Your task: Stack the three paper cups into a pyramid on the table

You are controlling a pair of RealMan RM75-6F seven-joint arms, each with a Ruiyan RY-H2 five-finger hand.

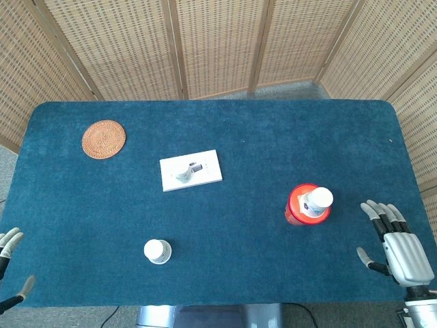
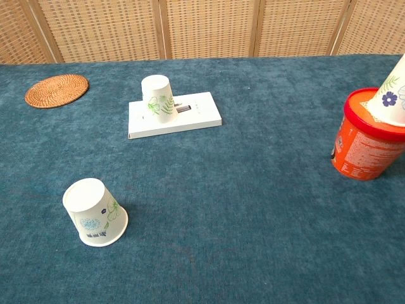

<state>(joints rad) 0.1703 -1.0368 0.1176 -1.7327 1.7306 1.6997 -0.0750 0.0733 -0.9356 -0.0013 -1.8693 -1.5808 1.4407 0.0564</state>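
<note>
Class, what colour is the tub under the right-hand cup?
Red-orange tub with red lid; chest view shows it best.

Right hand [image 1: 399, 242] sits low at the right, palm down, fingers spread, holding nothing. Left hand [image 1: 10, 263] barely peeks in at the left edge, seemingly open too.

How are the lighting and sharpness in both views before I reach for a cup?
Head view: even, soft light, no glare, faint shadows; the near cup is sharp. Chest view: equally sharp, but the cup on the red tub is cropped at the frame edge, and neither hand shows there.
</note>
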